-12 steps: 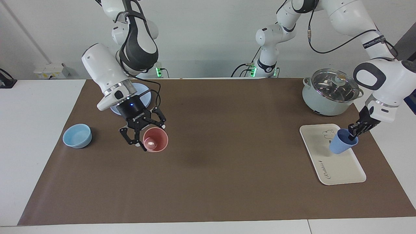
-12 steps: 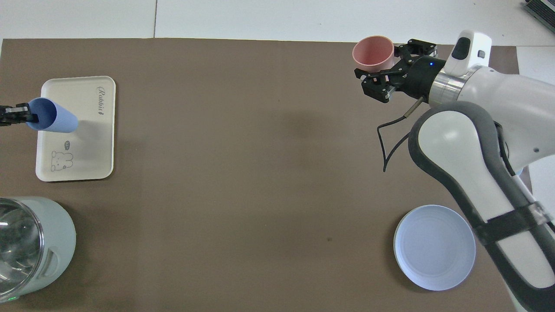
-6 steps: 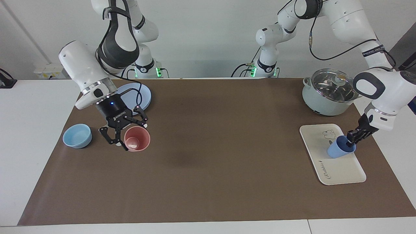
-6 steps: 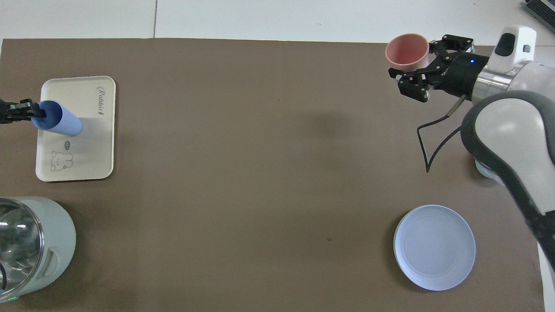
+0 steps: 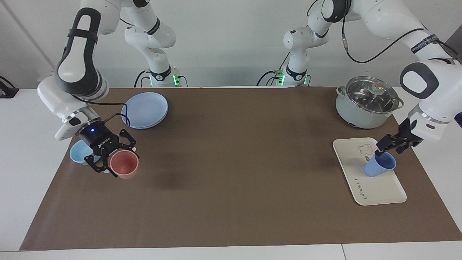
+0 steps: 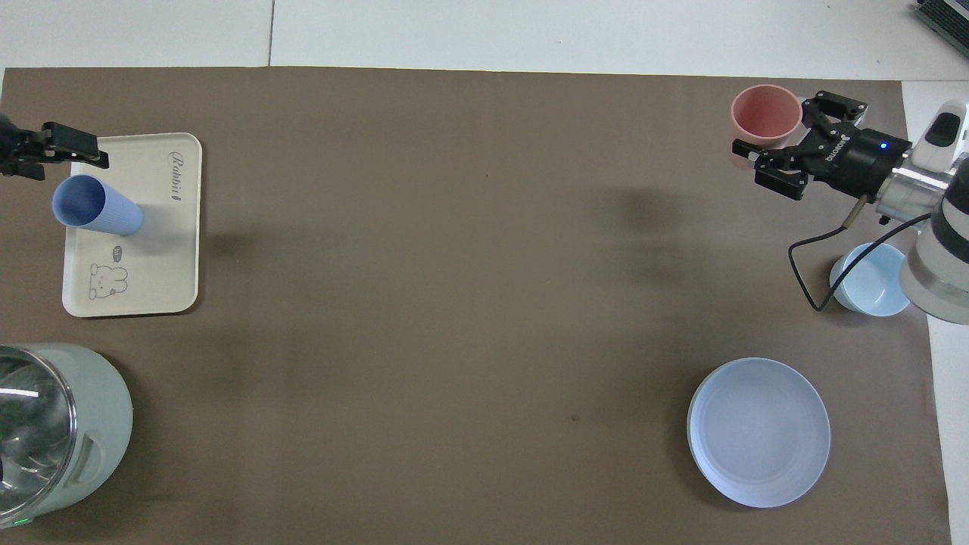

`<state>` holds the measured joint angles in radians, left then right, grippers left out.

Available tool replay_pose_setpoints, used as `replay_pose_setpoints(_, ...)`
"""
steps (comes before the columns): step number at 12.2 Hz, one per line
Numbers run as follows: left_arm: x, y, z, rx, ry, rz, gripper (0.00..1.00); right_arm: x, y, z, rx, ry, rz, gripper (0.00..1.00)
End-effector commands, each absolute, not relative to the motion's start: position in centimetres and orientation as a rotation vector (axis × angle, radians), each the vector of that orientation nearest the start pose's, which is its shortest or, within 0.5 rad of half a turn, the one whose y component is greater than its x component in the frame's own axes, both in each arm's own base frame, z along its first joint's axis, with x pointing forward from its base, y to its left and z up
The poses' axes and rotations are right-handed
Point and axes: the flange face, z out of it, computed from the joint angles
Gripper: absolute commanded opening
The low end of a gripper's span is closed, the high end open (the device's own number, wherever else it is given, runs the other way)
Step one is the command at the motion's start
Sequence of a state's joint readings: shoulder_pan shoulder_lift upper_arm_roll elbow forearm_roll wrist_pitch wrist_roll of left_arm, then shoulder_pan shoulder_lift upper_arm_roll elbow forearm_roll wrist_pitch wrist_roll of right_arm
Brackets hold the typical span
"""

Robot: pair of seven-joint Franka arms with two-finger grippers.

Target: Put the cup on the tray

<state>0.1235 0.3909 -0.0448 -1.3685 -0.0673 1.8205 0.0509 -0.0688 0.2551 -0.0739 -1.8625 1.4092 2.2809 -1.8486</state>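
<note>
Left end effector (image 5: 390, 143) hovers spread just above the small periwinkle-blue plastic cup (image 5: 379, 164), which stands free on the flat cream-white rectangular tray (image 5: 379, 189). Placement looks done; withdrawal remains. Right end effector (image 5: 114, 161) pinches the pink plastic cup (image 5: 124, 165).

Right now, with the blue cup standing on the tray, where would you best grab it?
Probably by the rim, from straight above, one finger inside and one outside: the cup stands mouth-up on the tray, and its tapered wall could slip from a side pinch.
</note>
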Motion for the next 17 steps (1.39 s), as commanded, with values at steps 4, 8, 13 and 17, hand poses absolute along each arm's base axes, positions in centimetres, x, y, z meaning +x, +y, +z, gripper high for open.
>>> replay_pose_setpoints(4, 64.7, -6.6, 57.3, -3.156, 0.126, 0.007, 1.00, 65.2, -8.3, 32.5, -1.947, -0.742, -1.477, 0.00)
replay_pose_setpoints(8, 58.2, -6.4, 62.6, -3.150, 0.157, 0.001, 1.00, 64.3, -9.1, 28.8, -1.900, -0.749, -1.486, 0.00)
replay_pose_setpoints(13, 54.9, -5.2, 62.7, -3.143, 0.220, -0.004, 1.00, 62.7, -8.3, 25.9, -1.974, -0.686, -1.461, 0.00)
replay_pose_setpoints(17, 54.6, -4.4, 63.4, -3.067, 0.228, -0.026, 1.00, 61.8, -8.2, 24.4, -1.974, -0.670, -1.477, 0.00)
